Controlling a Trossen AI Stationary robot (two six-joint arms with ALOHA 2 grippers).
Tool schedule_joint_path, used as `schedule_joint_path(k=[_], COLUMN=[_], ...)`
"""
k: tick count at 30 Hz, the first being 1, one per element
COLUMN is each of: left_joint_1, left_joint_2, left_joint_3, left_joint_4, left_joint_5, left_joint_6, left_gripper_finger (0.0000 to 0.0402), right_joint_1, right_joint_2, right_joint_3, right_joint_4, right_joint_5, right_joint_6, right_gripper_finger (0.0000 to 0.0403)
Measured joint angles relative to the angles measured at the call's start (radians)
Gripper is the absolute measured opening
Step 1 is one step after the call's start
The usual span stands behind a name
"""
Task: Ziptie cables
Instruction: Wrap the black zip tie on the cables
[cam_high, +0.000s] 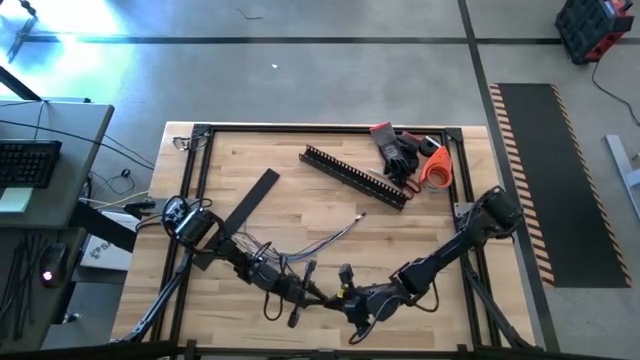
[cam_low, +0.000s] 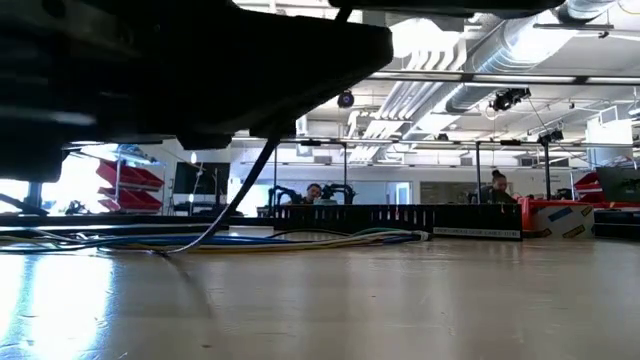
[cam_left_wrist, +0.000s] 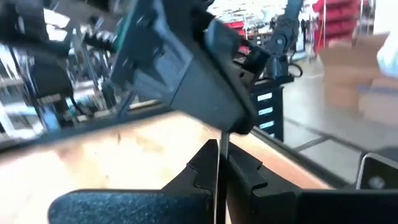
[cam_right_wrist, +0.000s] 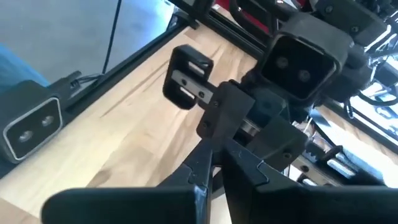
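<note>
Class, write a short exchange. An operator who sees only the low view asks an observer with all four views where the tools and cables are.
Operator: A dark mass fills the top of my view. Where are the tools?
Observer: The left tool and right tool sit close together, at the table edge opposite the channel. Each wrist view shows its tool shut.
Operator: I see the cables lying flat. Where do they run?
Observer: From under the left arm, mid-table, toward the channel. Their tips stop short of it.
</note>
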Motion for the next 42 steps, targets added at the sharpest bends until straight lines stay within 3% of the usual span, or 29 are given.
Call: schedule_joint_path(k=[5,11,21,24,28,30,37,42], left_joint_1=[-0.002,-0.026,-0.061,-0.081,-0.121,-0.138,-0.163,-0.152], left_joint_2=[0.0,-0.003,-0.124,-0.19,-0.31,-0.37,-0.501,-0.489], left_joint_3=[0.0,0.0,0.0,0.0,0.0,0.0,0.0,0.0], left_joint_4=[-0.002,-0.022,-0.111,-0.24,-0.521,-0.67,-1.0,-1.138], left_joint_5=[-0.034,-0.074,-0.075,-0.151,-0.411,-0.494,-0.512,-0.488], left_joint_6=[-0.032,-0.048,-0.016,0.031,0.047,0.011,-0.224,-0.35], left_gripper_finger=[0.001,0.0062,0.0151,0.0157,0.0151,0.0146,0.0141,0.0141], right_joint_1=[0.036,0.081,0.108,0.121,0.135,0.138,0.154,0.183], right_joint_2=[0.0,0.0,-0.001,-0.026,-0.056,-0.058,-0.058,-0.058], right_joint_3=[0.0,0.0,0.0,0.005,0.084,0.137,0.283,0.32], right_joint_4=[-0.002,-0.046,-0.164,-0.216,-0.441,-0.569,-0.903,-0.947], right_joint_5=[0.025,0.096,0.039,0.018,0.015,0.014,-0.089,-0.094], right_joint_6=[0.011,0.066,0.201,0.232,0.325,0.375,0.552,0.524], right_gripper_finger=[0.0004,0.0002,0.0001,0.0,0.0,0.0,0.0,0.0])
